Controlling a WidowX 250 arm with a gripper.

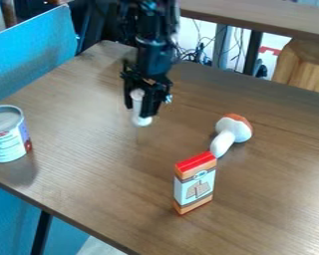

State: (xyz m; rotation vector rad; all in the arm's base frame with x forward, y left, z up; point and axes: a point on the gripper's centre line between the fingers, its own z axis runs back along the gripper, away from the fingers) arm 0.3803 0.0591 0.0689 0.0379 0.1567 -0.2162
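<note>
"Jaws closed or open, from where you sit?"

"Closed as far as the white piece [139,110] between them allows, one on either side of it. I see its wider, rounded end pointing down, below their tips, and it looks clear of the worktop [89,174]. Its upper end I can't make out well among the black parts of the arm [155,55]."

"What's around it?"

"On my screen, a toy mushroom [235,131] lies to the right and nearer the camera, orange on its cap, its pale stem slanting down toward a red-topped box [195,183]. That box stands upright. I can't tell whether stem and box touch. Over at the left edge, well apart from the rest, a can [7,135] stands upright."

"So which step are you in?"

"Carrying, I'd judge: the grasp looks made, the release not."

"And what does the next move call for?"

"Even pressure on the white piece, first. If I travel, I want enough height to clear the mushroom and the box; if I lower, I want it slow, because that rounded end meets the surface first and could tip or roll once I let go."
</note>
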